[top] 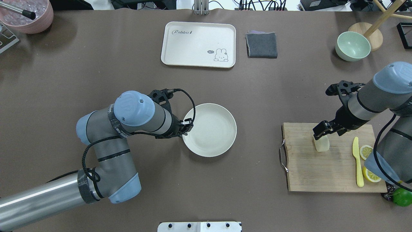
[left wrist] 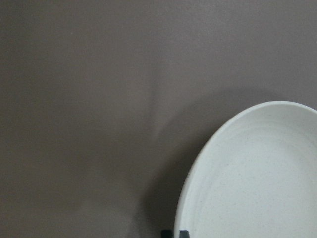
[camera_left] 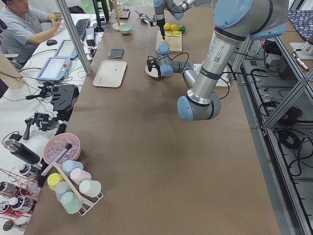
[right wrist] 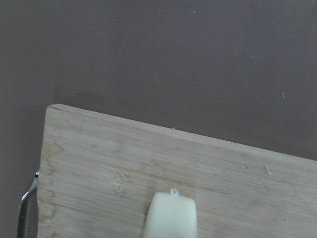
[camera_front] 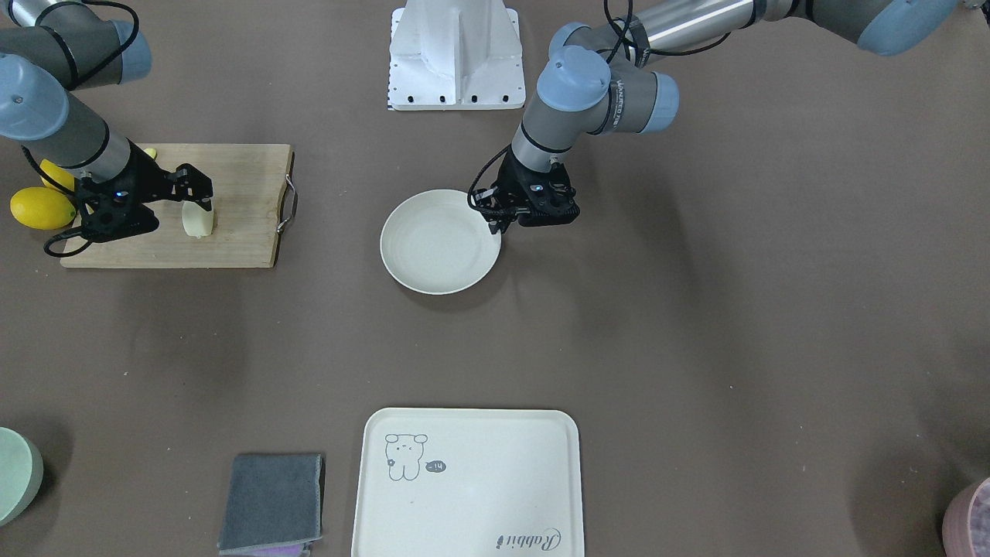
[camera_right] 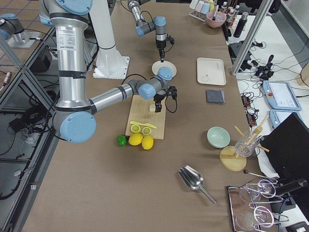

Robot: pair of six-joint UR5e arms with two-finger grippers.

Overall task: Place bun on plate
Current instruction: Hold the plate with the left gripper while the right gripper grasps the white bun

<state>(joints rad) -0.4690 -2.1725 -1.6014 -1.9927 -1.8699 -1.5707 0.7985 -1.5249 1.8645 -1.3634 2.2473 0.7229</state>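
Note:
The bun, a pale cream stubby roll, lies on the wooden cutting board. My right gripper comes down over it and is wide open. In the right wrist view the bun sits at the bottom centre, and the fingers are out of frame. The round off-white plate lies mid-table with nothing on it. My left gripper is at the plate's rim nearest that arm, its jaws shut across the rim. The left wrist view shows both dark tips at the plate's edge.
A yellow knife, lemon slices and whole lemons lie at the board's outer end. The rabbit tray, grey cloth and green bowl sit along the far edge. A pink bowl is at the far left.

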